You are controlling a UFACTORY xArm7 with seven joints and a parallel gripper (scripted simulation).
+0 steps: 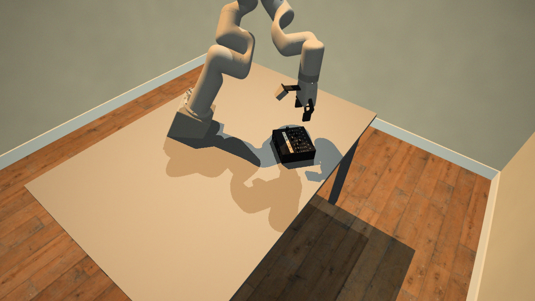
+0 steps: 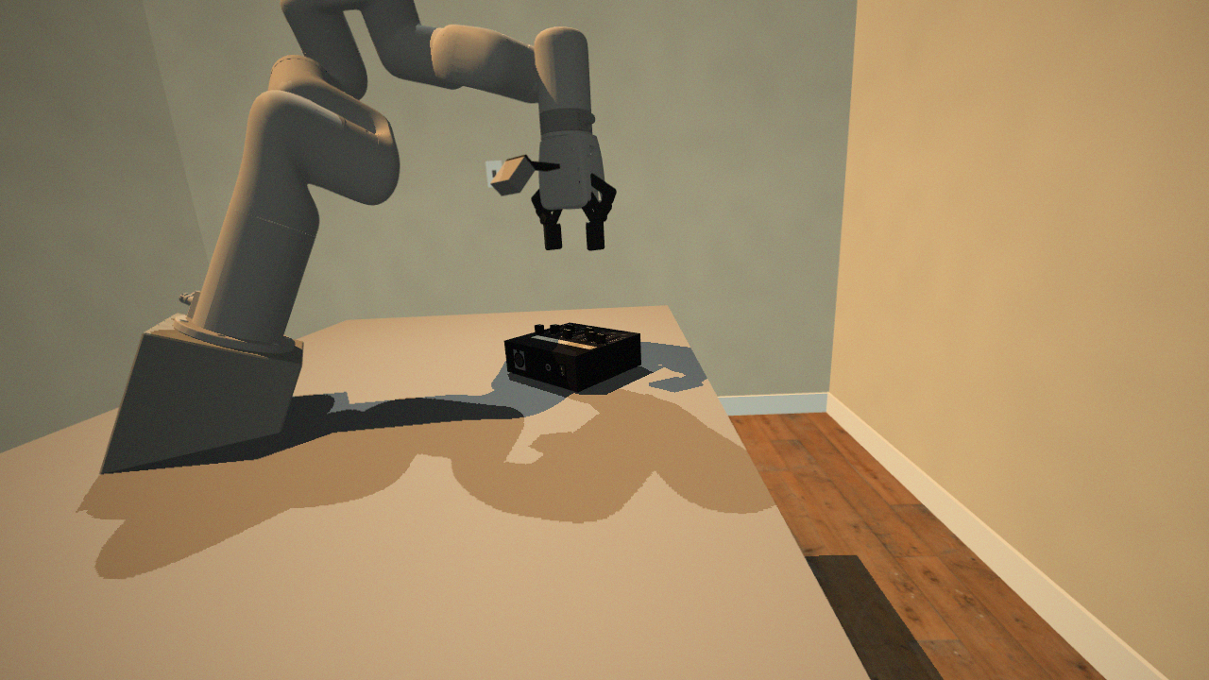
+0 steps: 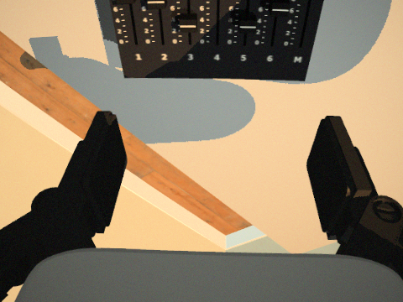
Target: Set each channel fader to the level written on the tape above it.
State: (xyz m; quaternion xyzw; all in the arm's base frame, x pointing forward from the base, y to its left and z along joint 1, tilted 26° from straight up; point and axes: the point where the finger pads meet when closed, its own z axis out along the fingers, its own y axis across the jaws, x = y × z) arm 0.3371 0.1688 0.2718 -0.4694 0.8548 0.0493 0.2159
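The black lighting desk sits level on the table; its feet are not visible. The pale tape is too small to read. In the wrist view, the cap lines of fader 3 and fader 5 are near 3, that of fader 6 near 6, and that of fader 2 near 7. Cap 1 is cut off at the top edge; caps 4 and M are outside that view. My gripper is open and empty, well above the desk.
The desk stands near one edge of the table. The arm's grey base block stands to its left in the top and exterior views. Arm shadows cross the desk and the table.
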